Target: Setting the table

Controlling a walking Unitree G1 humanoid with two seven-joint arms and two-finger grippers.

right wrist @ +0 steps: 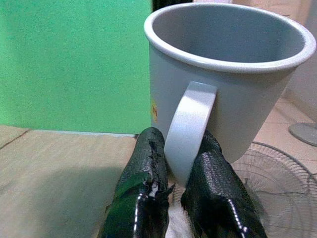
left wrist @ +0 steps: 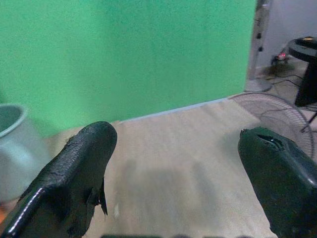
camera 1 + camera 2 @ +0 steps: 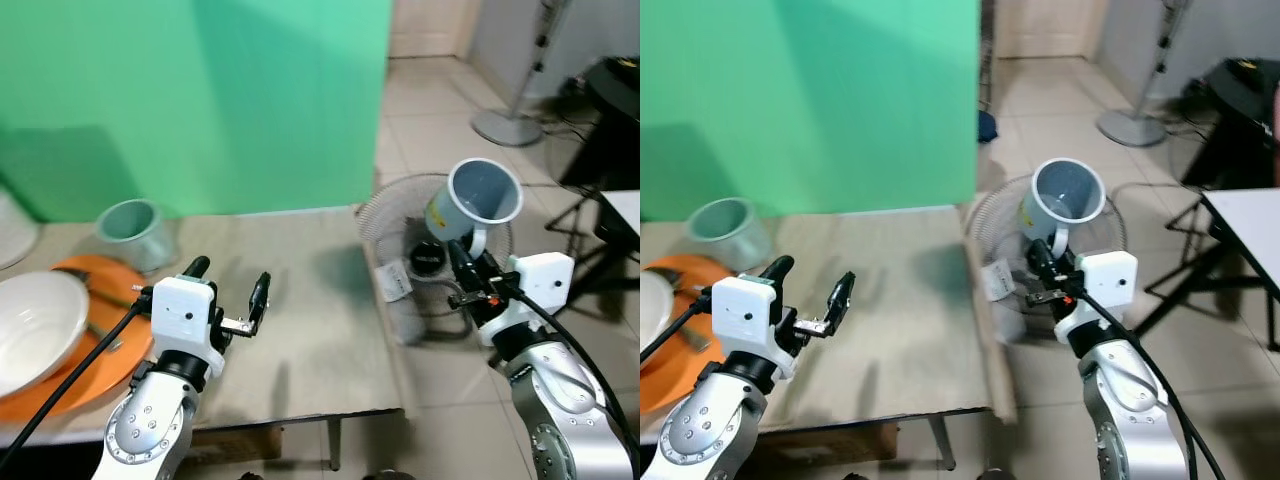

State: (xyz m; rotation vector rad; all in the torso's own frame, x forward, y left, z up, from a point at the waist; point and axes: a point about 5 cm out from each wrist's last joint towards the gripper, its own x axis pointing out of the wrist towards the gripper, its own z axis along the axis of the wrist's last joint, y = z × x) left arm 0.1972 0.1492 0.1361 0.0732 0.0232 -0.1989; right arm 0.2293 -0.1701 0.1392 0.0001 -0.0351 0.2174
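Gripping the grey mug by its handle, your right gripper holds it just past the desk's right edge. Rigid, light, likely breakable; the thin handle may let it swing. Left gripper fingers are spread, empty, over the desk.

Smooth matt grey mug, glossy orange plate, matt tabletop

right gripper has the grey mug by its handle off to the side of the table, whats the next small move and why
Probably swing the right gripper leftward to bring the grey mug over the table. The mug is clamped by its handle and hangs tilted past the table's right edge, above the floor fan. The left gripper hovers open over bare tabletop.
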